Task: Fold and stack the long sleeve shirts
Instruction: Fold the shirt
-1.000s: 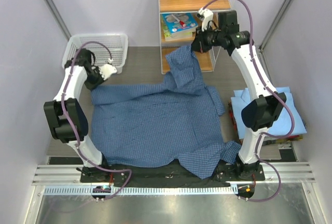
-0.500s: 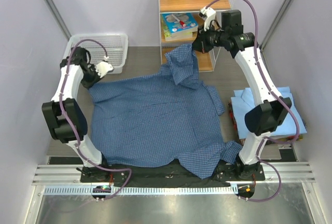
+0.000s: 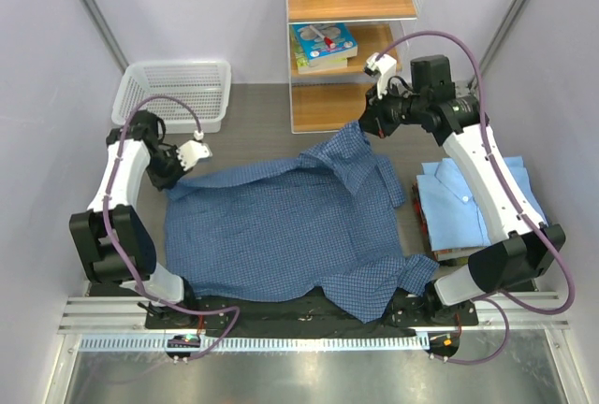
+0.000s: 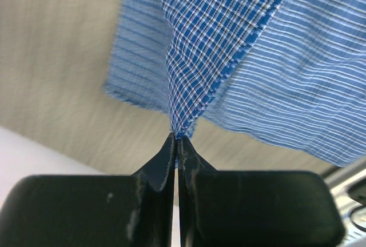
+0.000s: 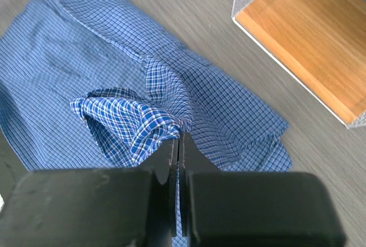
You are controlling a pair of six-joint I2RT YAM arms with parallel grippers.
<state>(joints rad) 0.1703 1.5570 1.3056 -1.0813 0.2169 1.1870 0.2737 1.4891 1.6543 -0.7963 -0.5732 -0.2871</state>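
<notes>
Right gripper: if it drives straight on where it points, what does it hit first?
The right gripper is shut on a fold of the dark blue checked shirt and points down at that shirt's spread cloth; it would likely meet that first, then the table. Depth is unclear.

The right gripper (image 3: 363, 129) has drawn back from the shelf (image 3: 328, 105), and the left gripper (image 3: 173, 178) from the basket (image 3: 168, 81). The checked shirt (image 3: 281, 226) edge pinched in both has followed them nearer.
</notes>
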